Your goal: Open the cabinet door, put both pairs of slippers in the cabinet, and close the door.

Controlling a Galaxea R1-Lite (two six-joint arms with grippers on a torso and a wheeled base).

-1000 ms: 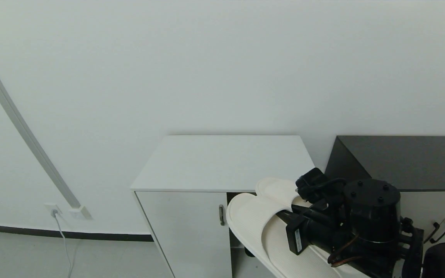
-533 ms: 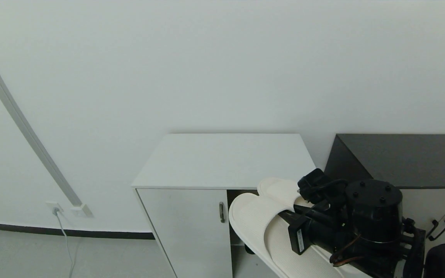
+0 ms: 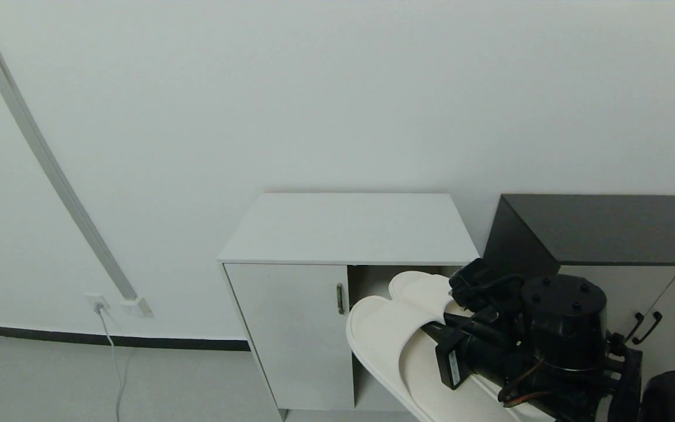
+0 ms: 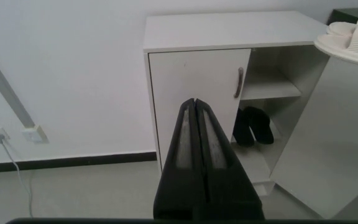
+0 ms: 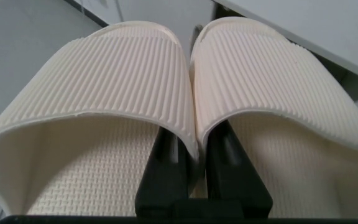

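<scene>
A grey cable duct (image 3: 53, 158) slants down the far wall at left to a wall socket (image 3: 96, 303) with a white cable (image 3: 116, 363) plugged in. A dark-topped sideboard (image 3: 607, 228) stands at right.

My right arm (image 3: 560, 331) sits at the near right, the right gripper (image 5: 193, 149) pinching the slippers (image 5: 123, 74) by their touching inner sides, while my left gripper (image 4: 195, 106) has its fingers pressed flat together.

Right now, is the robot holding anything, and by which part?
The right gripper holds the cream slippers, one finger inside each, pinching their touching inner sides. The left gripper is shut, empty.
</scene>
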